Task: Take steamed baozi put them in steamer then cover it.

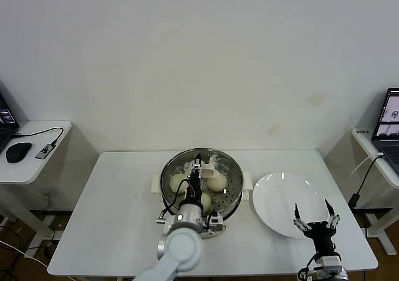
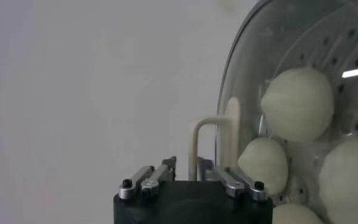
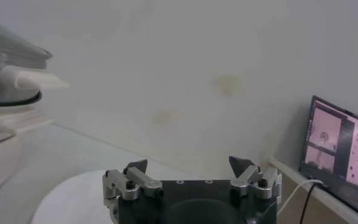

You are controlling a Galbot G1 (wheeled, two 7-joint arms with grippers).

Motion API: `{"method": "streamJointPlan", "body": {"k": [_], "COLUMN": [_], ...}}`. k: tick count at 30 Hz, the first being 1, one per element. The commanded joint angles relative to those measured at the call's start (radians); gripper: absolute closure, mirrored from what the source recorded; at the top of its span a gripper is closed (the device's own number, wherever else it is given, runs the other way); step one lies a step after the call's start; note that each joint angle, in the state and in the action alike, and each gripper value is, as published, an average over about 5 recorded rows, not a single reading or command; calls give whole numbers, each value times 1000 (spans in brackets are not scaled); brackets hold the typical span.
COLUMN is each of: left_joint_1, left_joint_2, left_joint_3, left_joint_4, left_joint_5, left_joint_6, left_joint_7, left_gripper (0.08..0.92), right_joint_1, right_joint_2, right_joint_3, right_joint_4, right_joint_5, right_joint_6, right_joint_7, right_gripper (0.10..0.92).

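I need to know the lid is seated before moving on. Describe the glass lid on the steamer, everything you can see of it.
The lid is a round dome of clear glass with a metal rim and a cream-white bar handle at its centre. It lies on the steamer, covering it, and looks level. Buns show through the glass. The left hand is right at the handle, its fingers on either side of the bar; whether they touch it is unclear.

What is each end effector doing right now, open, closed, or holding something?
Left end effector: over the steamer, fingers around the cover handle; grip state cannot be told.
Right end effector: open, empty, over the plate.
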Motion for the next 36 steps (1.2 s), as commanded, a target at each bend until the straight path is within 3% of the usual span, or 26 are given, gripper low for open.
{"method": "streamJointPlan", "body": {"k": [1, 8, 12, 14, 16, 18, 20, 28, 36], "left_joint_1": [155, 395, 563, 627, 671, 700, 730, 868, 905], "left_joint_2": [92, 185, 204, 177, 129, 90, 74, 87, 78], "left_joint_3": [-41, -182, -319, -437, -565, -653, -692, -691, -692], "left_joint_4": [-218, -444, -496, -460, -381, -294, -230, -203, -132], "left_joint_5": [-47, -248, -579, -852, -1130, -1333, -1482, -1742, -1772], "left_joint_6": [-18, -106, -197, -323, -507, -649, -708, -716, -781], "left_joint_7": [-40, -196, -398, -510, -557, -563, -571, -567, -518], "left_gripper": [464, 266, 189, 181, 178, 177, 177, 177, 177], "right_joint_1": [-8, -23, -41, -56, -76, -101, -130, -267, -336], "right_joint_2": [1, -1, -12, -30, -57, -85, -114, -196, -201], "right_joint_3": [2, 3, -3, -14, -34, -58, -83, -163, -179], "right_joint_4": [4, 2, 9, 14, 21, 31, 46, 100, 116], "right_joint_5": [0, 11, 46, 78, 117, 154, 200, 378, 398], "right_joint_6": [2, 21, 42, 52, 55, 59, 60, 56, 35], "right_joint_7": [0, 4, 12, 20, 31, 38, 44, 27, -32], "right_gripper": [203, 203, 203, 203, 203, 203, 203, 203, 203]}}
